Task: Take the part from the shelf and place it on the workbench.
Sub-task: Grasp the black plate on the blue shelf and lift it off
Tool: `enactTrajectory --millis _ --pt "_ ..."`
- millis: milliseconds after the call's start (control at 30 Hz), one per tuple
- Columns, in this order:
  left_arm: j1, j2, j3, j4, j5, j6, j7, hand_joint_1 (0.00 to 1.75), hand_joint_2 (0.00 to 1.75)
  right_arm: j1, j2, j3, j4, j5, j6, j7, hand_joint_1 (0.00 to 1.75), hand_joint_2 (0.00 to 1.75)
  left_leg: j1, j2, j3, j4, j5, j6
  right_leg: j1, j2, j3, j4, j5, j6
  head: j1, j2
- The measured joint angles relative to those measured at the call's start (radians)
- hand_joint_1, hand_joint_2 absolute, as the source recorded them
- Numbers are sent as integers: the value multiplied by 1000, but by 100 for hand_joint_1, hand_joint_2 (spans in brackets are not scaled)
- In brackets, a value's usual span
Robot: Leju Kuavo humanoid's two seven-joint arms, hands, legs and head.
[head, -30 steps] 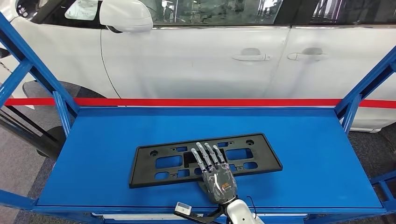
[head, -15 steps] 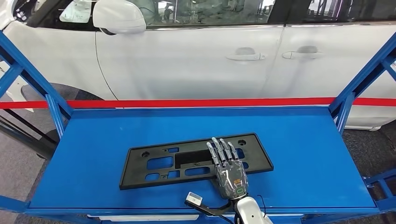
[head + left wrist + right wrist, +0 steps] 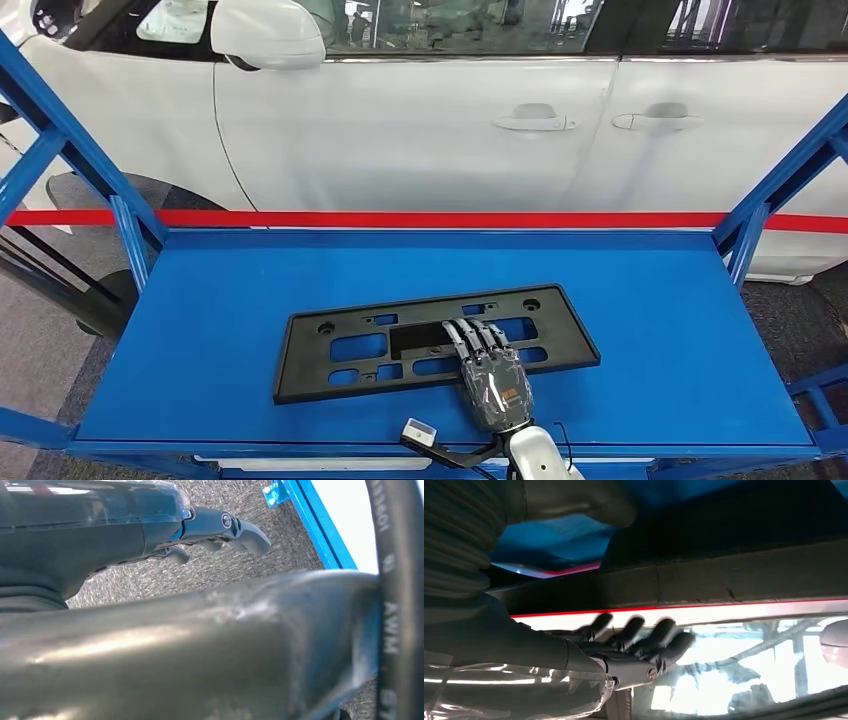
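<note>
Head view is looking forward and down from high up onto the blue shelf (image 3: 650, 330), white car (image 3: 420, 130) behind. Right wrist view is sitting very close behind the right hand (image 3: 495, 380) — sharing shelf and car. Left wrist view is facing carpeted floor (image 3: 260, 575).

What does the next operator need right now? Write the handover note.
Right hand: is at the near edge of the part, fingers curled over it; it is closing on the edge, between thumb and fingers.
Left hand: hangs low over the grey floor, holding nothing.
Part: black plate frame, flat on the blue shelf, near its front edge, slightly skewed.
Done: the right hand has reached the part.
Left: grip it, lift it off the shelf, carry it to the workbench and set it down.
</note>
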Motion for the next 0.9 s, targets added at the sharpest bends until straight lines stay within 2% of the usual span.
enactTrajectory --millis 33,67,167,200,233,300,333,367,400,433,500,533,567,667,700,733,833,867,900 --pt "0 0 2 0 -1 0 0 0 0 0 0 0 0 0 1 -2 158 175 -2 0 -2 4 -3 -6 1 0 18 -40 11 -5 0 0" --pt "-1 0 3 0 -1 0 0 0 0 0 -1 0 1 -1 2 -4 158 175 -3 0 -3 6 -4 -11 3 1 23 -55 11 -10 0 0" --pt "-1 0 8 0 -1 0 0 0 0 -2 -1 0 0 -4 2 -6 155 175 0 0 -5 11 -11 -29 5 1 25 -61 14 -27 0 0" --pt "-2 -1 9 0 -2 0 0 0 0 -4 -1 0 0 -5 2 -6 154 175 2 0 -12 30 -26 -34 4 0 27 -65 16 -34 0 0" --pt "-2 -1 10 0 -2 0 -1 0 0 -6 -1 0 0 -5 3 -7 154 175 3 0 -30 71 -52 -39 2 -2 29 -68 18 -39 0 0" --pt "-1 -2 11 0 -2 0 -1 0 0 -7 -1 0 -1 -6 8 -8 153 175 4 0 -86 197 -116 -44 4 -5 29 -68 17 -45 0 0" --pt "0 -2 11 0 -2 0 -1 0 0 -7 -1 0 0 -6 11 -8 153 175 4 0 -112 254 -137 -46 5 -5 28 -67 16 -46 0 0" --pt "1 -2 12 0 -3 0 -1 0 0 -7 -1 0 0 -6 13 -8 153 175 4 0 -125 281 -139 -47 6 -6 28 -66 16 -46 0 0" --pt "2 -2 12 0 -3 0 -1 0 0 -7 -1 0 0 -6 15 -8 154 175 4 0 -121 274 -123 -47 6 -5 29 -64 16 -46 0 0" --pt "2 -2 12 0 -4 0 -1 0 0 -7 -1 0 0 -7 16 -8 155 175 4 0 -97 226 -91 -45 6 -5 29 -63 15 -46 0 0" --pt "1 -2 12 0 -4 0 -1 0 0 -7 -1 0 -1 -8 17 -8 158 175 2 0 -32 90 -34 -38 8 -3 30 -59 12 -41 0 0" --pt "0 -2 12 0 -4 0 -1 0 0 -7 -1 0 -1 -9 17 -7 159 175 1 0 -9 43 -20 -33 10 -2 29 -58 12 -37 0 0" --pt "0 -2 12 0 -4 0 -1 0 0 -7 -1 -1 -1 -10 18 -6 161 175 -2 0 1 18 -18 -29 11 -1 29 -58 12 -32 0 0" --pt "1 -2 12 0 -5 0 -1 0 0 -7 -2 -2 -1 -12 23 -5 162 175 -2 1 5 6 -13 -13 11 1 29 -59 12 -15 0 0" --pt "0 -2 13 0 -7 0 -1 0 0 -7 -2 -3 -2 -12 26 -5 163 175 1 2 7 1 -9 -5 11 1 25 -46 2 -10 0 0" --pt "0 -2 13 0 -9 0 -2 0 0 -7 -2 -3 -2 -13 29 -5 163 175 3 4 8 -4 -4 2 11 1 10 -15 -20 -6 0 0" --pt "0 -2 15 0 -13 0 -2 0 0 -4 -2 -4 -2 -17 33 -6 165 175 3 7 5 -6 0 9 8 0 -77 167 -111 2 0 0" --pt "0 -2 16 0 -14 0 -2 0 0 -2 -2 -4 -2 -24 31 -10 166 175 3 7 4 -5 0 9 7 0 -97 207 -120 3 0 0" --pt "0 -2 17 0 -14 0 -2 0 0 0 -2 -4 -5 -35 29 -17 166 175 3 7 5 -5 -1 9 6 0 -99 209 -108 4 0 0"
